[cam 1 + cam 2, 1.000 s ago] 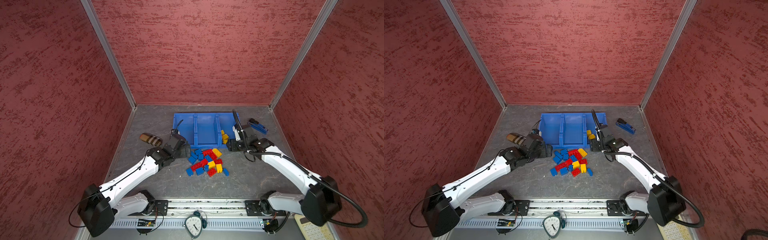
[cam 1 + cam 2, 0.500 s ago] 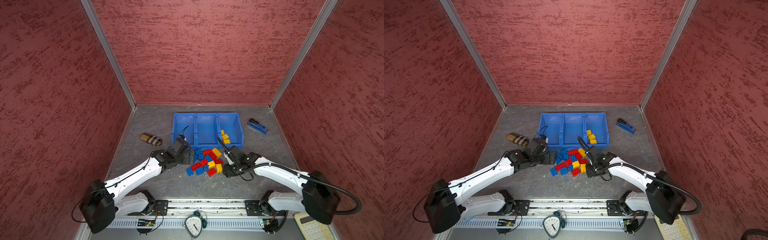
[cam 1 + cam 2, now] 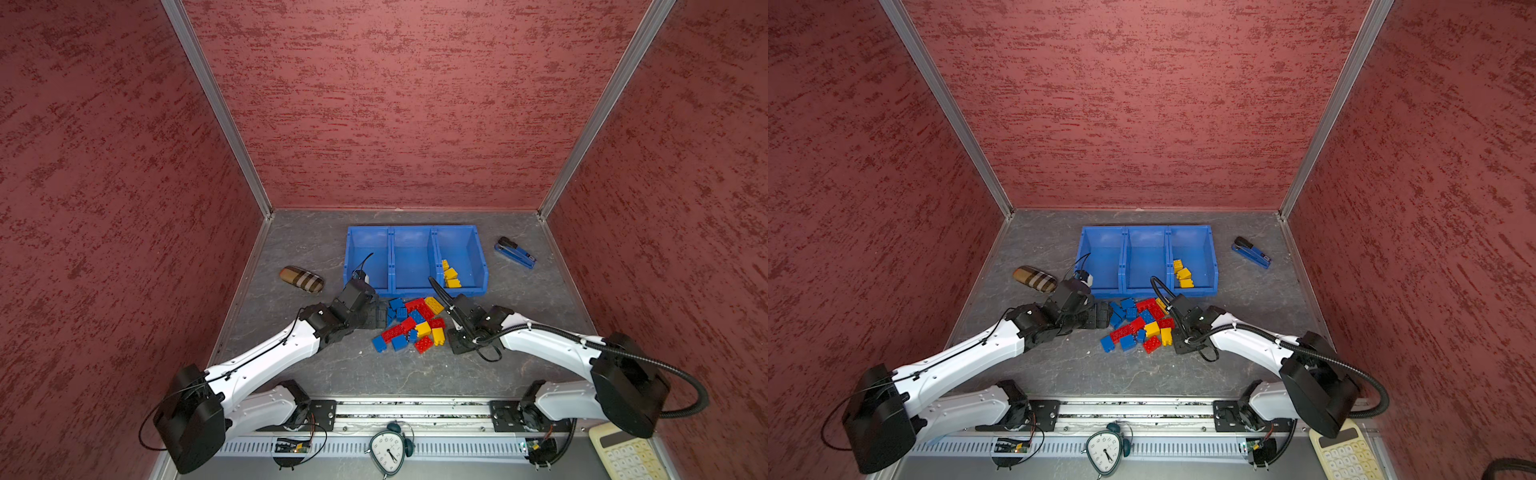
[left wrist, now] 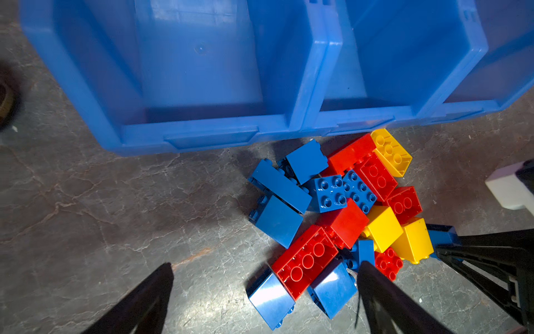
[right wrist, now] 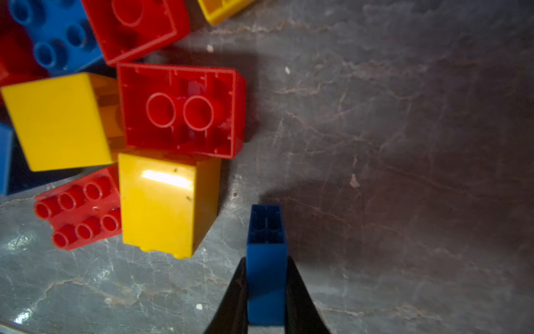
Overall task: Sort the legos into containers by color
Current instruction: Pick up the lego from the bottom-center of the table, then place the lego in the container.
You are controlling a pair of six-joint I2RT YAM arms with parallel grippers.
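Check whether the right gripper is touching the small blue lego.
Touching. In the right wrist view the right gripper pinches the blue lego from both sides, no gap.

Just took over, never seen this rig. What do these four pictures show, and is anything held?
This is a tabletop robot with two white arms, each ending in a pair of jaws. The two wide pictures come from one twin camera overhead and show the whole table. The two close-ups come from a camera on each wrist. On the table stand three joined bins; the one at the robot's right end holds a few yellow bricks, the other two look empty. Before them lies a pile of red, blue and yellow bricks. A stapler and a plaid case lie aside. The jaws of the right arm are shut on a blue brick. The jaws of the left arm are open beside the pile, holding nothing.
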